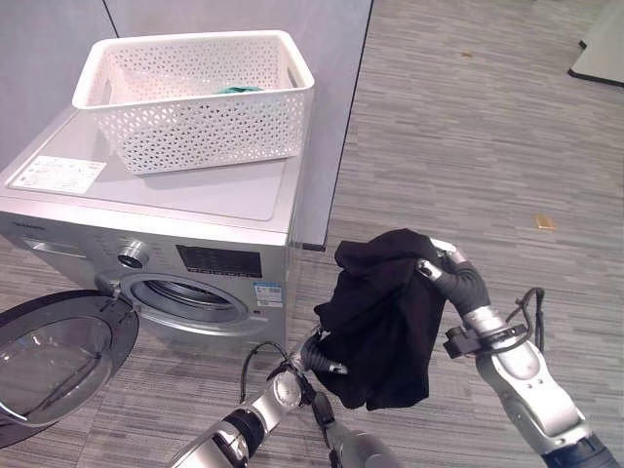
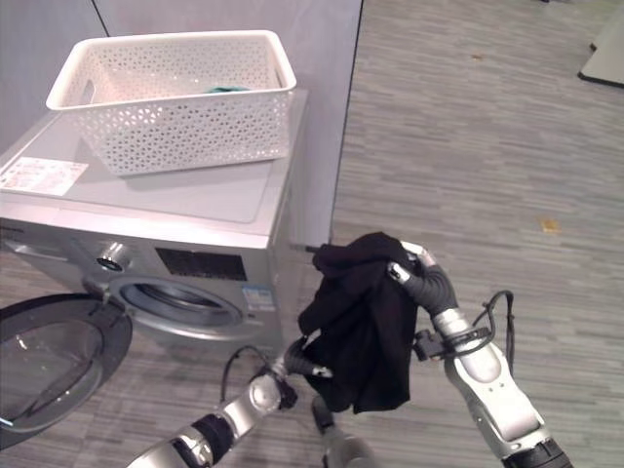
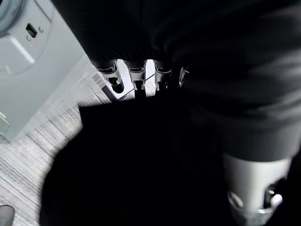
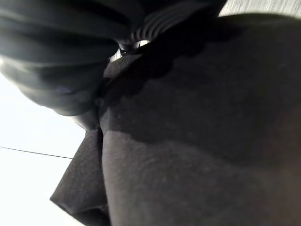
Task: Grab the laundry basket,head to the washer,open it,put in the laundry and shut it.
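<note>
Basket [image 1: 200, 97] upper left atop washer [image 1: 146, 210], door [image 1: 54, 356] open lower left; black garment [image 1: 380, 322] clutched by right hand [image 1: 450, 273] only, loading and shutting left.

basket [image 1: 195, 97] on washer [image 1: 146, 210] — door [image 1: 58, 356] front-left

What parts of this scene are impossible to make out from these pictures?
- Left hand: its fingers go under the black garment; the grip is unreadable.
- Right hand: its fingertips are buried in the cloth.
- Washer drum interior: too dark.
- Open door: cut by the frame edge.
- Laundry basket: a teal item mostly behind its wall.
</note>
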